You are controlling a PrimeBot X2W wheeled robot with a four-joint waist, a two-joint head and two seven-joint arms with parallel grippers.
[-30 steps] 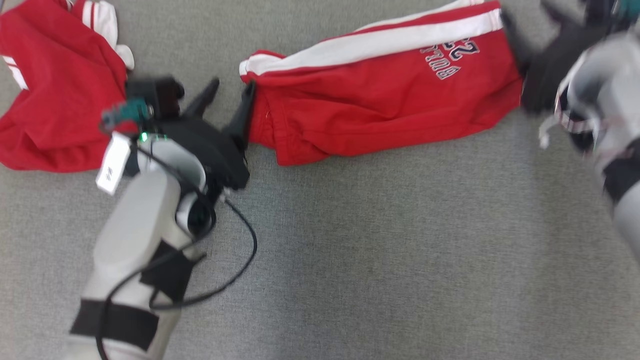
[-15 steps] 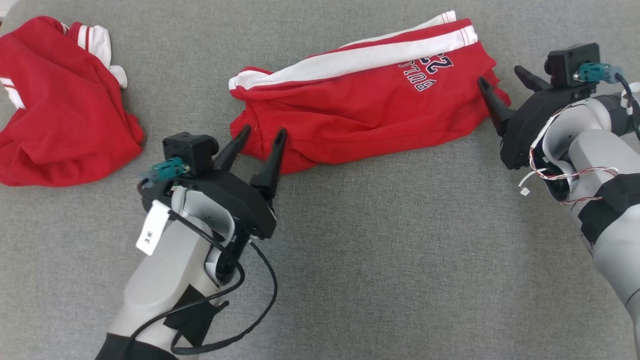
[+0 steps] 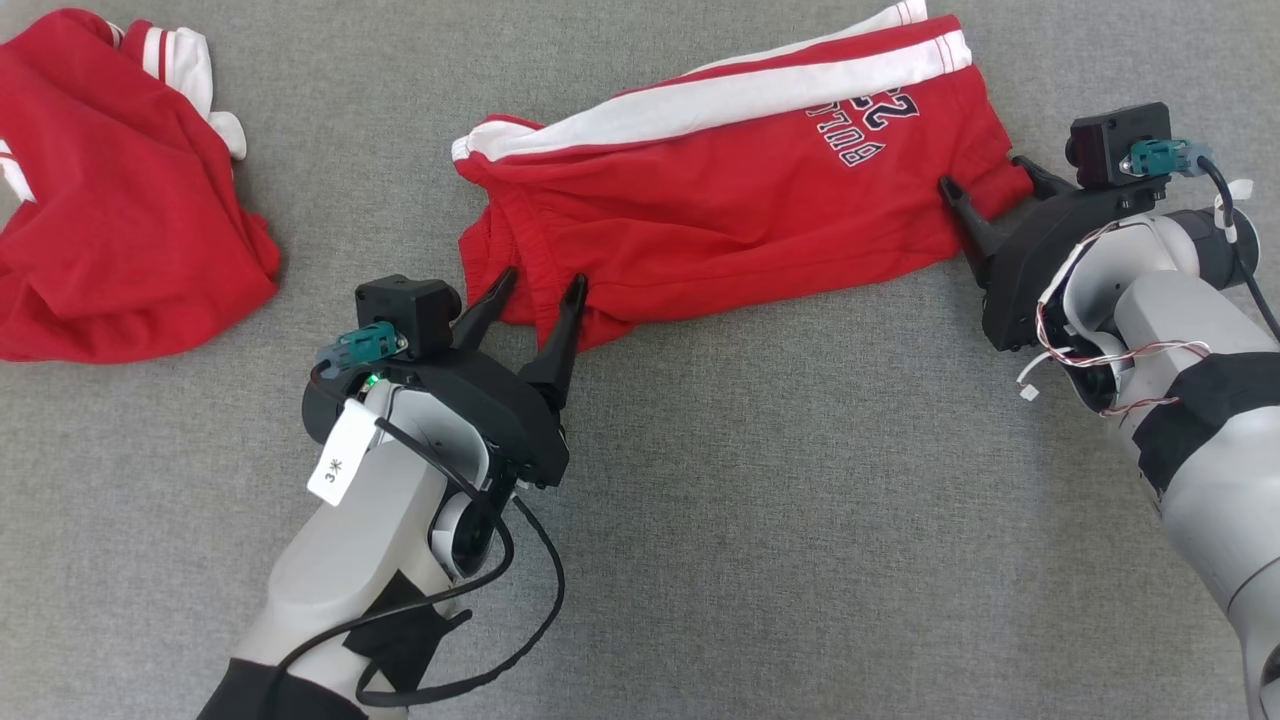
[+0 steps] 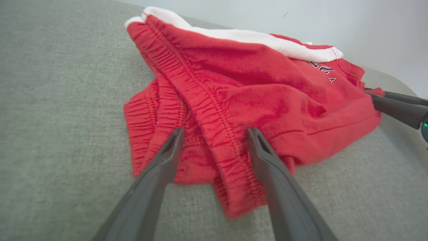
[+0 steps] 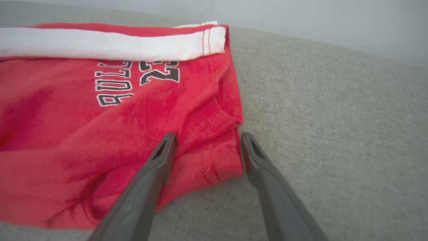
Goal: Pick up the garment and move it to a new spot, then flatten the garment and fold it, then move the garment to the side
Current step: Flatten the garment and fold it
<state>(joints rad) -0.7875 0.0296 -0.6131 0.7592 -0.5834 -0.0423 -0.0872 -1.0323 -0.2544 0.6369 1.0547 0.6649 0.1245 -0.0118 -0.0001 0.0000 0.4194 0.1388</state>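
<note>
Red shorts [image 3: 740, 200] lie on the grey surface [image 3: 800, 500], top centre of my head view. Left gripper [image 3: 540, 285] is wide open over the waistband end, right gripper [image 3: 983, 173] wide open astride the hem corner. Neither holds anything. Another red garment [image 3: 110, 230] lies far left.

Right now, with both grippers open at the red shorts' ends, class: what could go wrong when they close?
The left gripper straddles bunched waistband folds of the red shorts, so it may pinch only one layer. The right gripper brackets a small hem corner, which could slip free on lifting.
</note>
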